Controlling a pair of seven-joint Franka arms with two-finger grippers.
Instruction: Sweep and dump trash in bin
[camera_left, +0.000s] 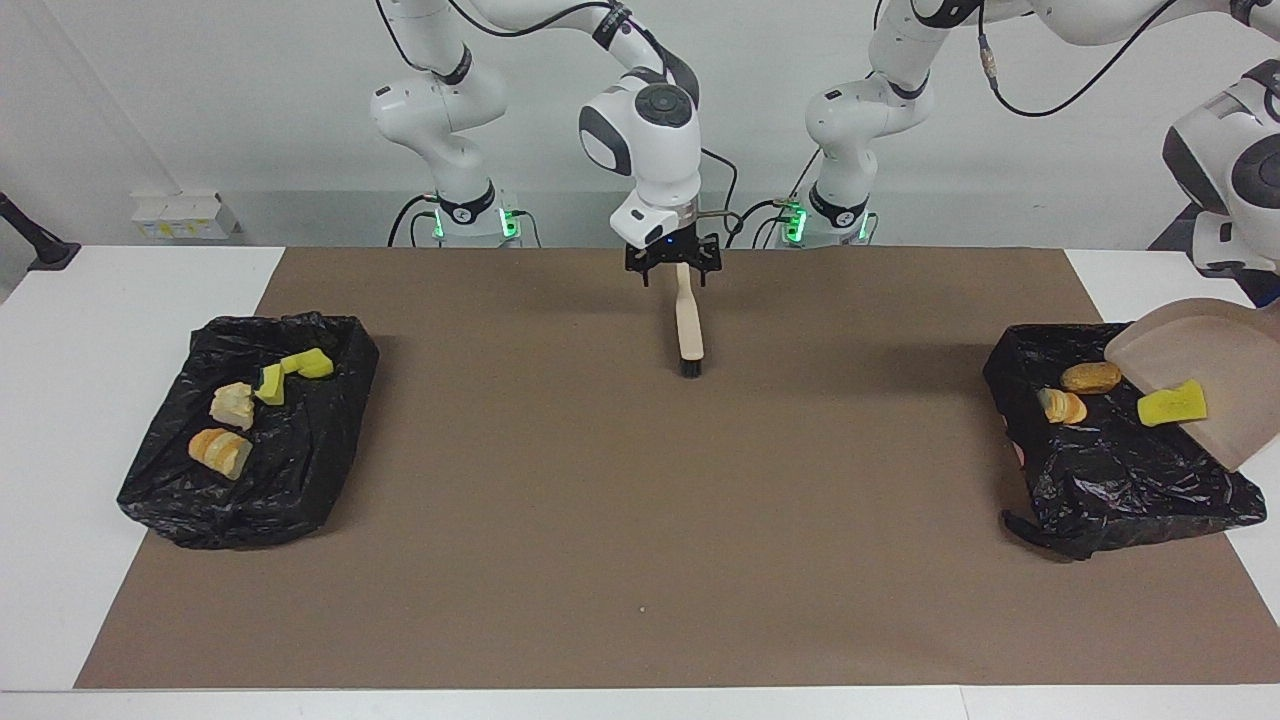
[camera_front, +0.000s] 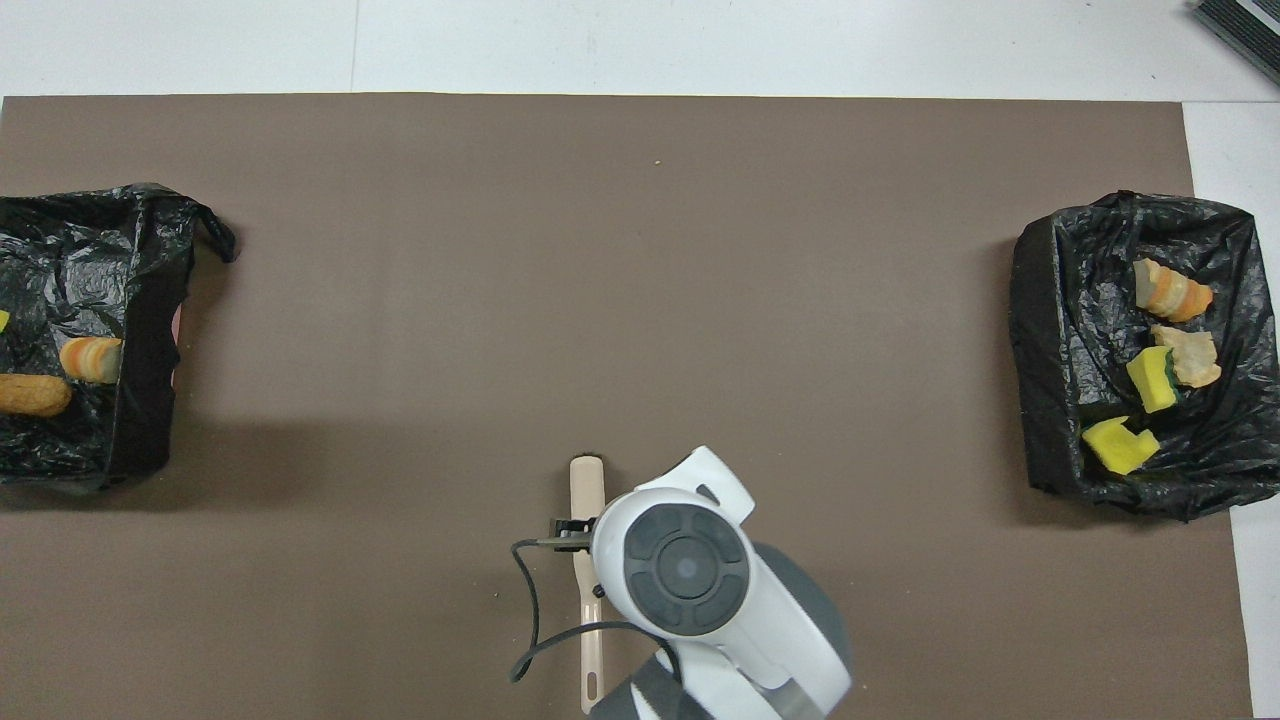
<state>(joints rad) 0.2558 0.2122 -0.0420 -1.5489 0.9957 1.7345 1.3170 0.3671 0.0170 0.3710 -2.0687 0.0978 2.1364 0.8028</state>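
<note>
While the right gripper (camera_left: 672, 268) is hovering over the brush (camera_left: 688, 325), the trash is lying at both ends of the table. Toward the right arm's end from the brush, a black-lined bin (camera_left: 180, 500) is holding four pieces (camera_left: 232, 405): two yellow sponge chunks nearer the robots, two bread lumps farther out.

At centre, on the brown mat (camera_left: 640, 520), the brush is lying with its long axis running straight away from the robots, handle toward them, bristles pointing away. The right gripper's fingers are standing wide apart, one to each side of the brush's head, not clamped on it.

Toward the left arm's end from the brush, a second bin (camera_left: 1100, 470) is holding two bread lumps (camera_left: 1090, 377); the browner one is lying with its long axis across the table. Above this bin the beige dustpan (camera_left: 1210, 350) is tipping mouth-down, a yellow sponge (camera_left: 1172, 404) sitting at its lip. The left gripper, hidden at the frame's edge, is closed on the dustpan.
</note>
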